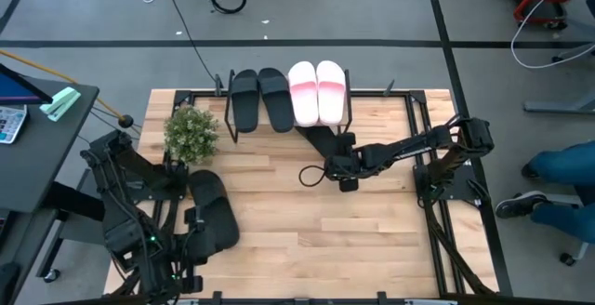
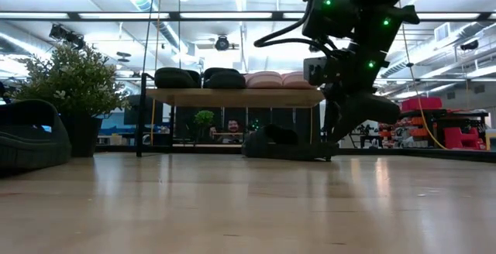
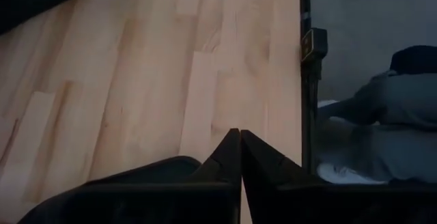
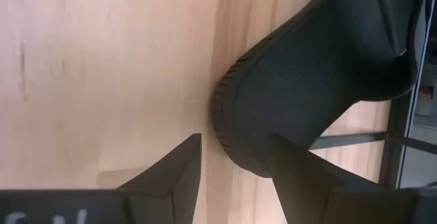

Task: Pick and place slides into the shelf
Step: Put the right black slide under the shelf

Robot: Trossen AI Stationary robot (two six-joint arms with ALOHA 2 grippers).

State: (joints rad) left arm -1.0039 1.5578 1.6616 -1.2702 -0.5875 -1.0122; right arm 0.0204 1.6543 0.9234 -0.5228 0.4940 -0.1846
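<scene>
The shelf (image 1: 372, 100) stands at the table's far edge with two black slides (image 1: 260, 99) and two pink-and-white slides (image 1: 316, 91) on its top board. A fifth slide, black (image 1: 321, 142), lies on the table by the shelf's near side, and it also shows in the low view (image 2: 279, 142). My right gripper (image 1: 342, 170) is open at its near end. In the right wrist view the slide's rounded end (image 4: 235, 115) lies between the two fingers. Another black slide (image 1: 212, 214) lies near the left. My left gripper (image 3: 239, 149) is shut and empty beside it. My right gripper stands open with the black slide's rounded end (image 4: 232, 125) between its fingers; one finger (image 4: 300, 173) overlaps the slide's surface in the wrist view. I cannot tell whether either finger touches it. The slide lies flat on the table.
A potted plant (image 1: 191, 133) stands at the far left of the table, next to the shelf. A black cable loop (image 1: 310, 175) hangs by the right gripper. A person's legs (image 1: 558, 170) are beyond the table's right edge. Bare wood lies in the middle and near right.
</scene>
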